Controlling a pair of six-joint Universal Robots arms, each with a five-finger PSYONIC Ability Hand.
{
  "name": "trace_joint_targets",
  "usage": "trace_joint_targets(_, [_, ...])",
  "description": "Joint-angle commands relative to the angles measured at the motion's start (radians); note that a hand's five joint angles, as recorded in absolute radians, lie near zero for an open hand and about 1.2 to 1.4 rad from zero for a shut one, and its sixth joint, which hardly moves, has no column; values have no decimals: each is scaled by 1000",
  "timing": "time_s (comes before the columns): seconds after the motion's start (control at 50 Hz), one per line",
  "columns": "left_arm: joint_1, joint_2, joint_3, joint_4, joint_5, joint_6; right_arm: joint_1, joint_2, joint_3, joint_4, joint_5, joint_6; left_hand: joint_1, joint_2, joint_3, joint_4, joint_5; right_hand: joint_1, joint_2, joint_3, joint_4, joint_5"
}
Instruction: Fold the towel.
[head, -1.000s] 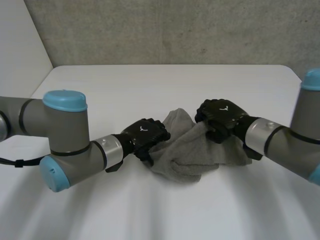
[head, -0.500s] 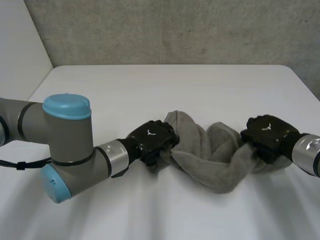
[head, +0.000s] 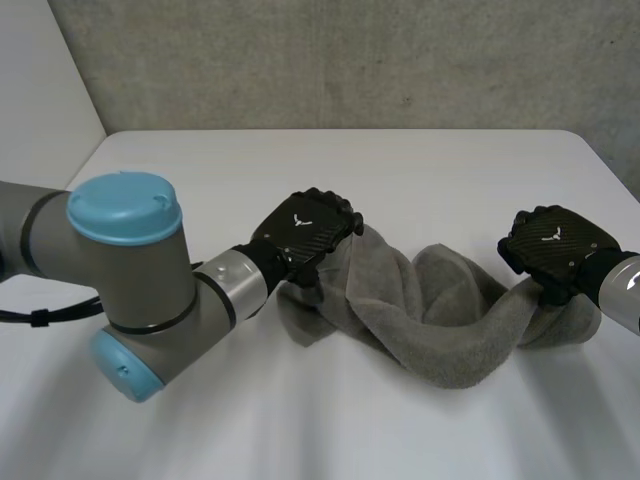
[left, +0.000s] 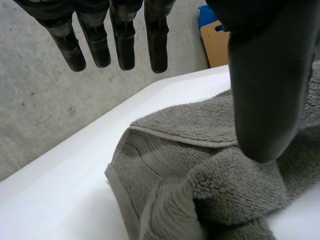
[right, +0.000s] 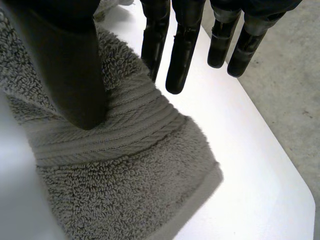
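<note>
A grey towel (head: 440, 330) lies bunched and twisted like a thick rope on a white table (head: 300, 170). It runs from left of centre to the right edge of the frame, with 1 black robot hand at each end. The likely trouble is that the towel is not spread flat, so a fold made now would probably come out lumpy and crooked. Neither hand seems to have a firm grip either, so an end could slide free if the arms lift or pull apart. Left of centre, the left hand (head: 305, 232) sits on top of the towel's left end. In its wrist view the fingers (left: 124, 40) are straight, held well away from the thumb (left: 265, 90) and clear of the cloth. The thumb tip rests against the pile near a hemmed corner, and the hand grips nothing. At the right edge, the right hand (head: 555, 250) sits over the towel's right end. In its wrist view its fingers (right: 182, 55) are also straight and apart from its thumb (right: 70, 75). That thumb lies on the ribbed band of the cloth, the fingertips reach just to the cloth, and no pinch is visible.
</note>
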Motion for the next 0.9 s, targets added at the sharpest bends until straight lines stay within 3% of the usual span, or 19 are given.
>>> trace_joint_targets(0.02, [-28,-68,39,71,-7,8,-1,7,14,-10,2,3,-74,-58,-48,-54,-28,-27,-43,-46,-76,-4])
trace_joint_targets(0.3, [-51,-158,94,77,3,105,-7,14,14,-24,14,17,-38,-23,-48,-54,7,5,-10,-46,-76,28])
trace_joint_targets(0.42, [-57,-178,100,80,0,111,-59,27,-23,-57,95,139,-44,-29,-48,-54,1,233,218,-46,-76,257])
trace_joint_targets(0.46, [-59,-180,106,83,-4,109,-60,37,-26,-56,97,147,-44,-29,-48,-54,1,278,263,-46,-76,301])
trace_joint_targets(0.5, [-59,-183,116,89,-5,108,-65,56,-26,-57,97,143,-44,-29,-48,-54,1,482,467,-46,-76,505])
trace_joint_targets(0.6, [-65,-196,148,126,-10,106,-67,74,-23,-56,94,141,-44,-29,-48,-54,1,629,614,-46,-76,652])
trace_joint_targets(0.9, [-79,-267,177,169,0,109,-65,70,-11,-50,91,111,17,33,-48,-54,63,629,614,-46,-76,652])
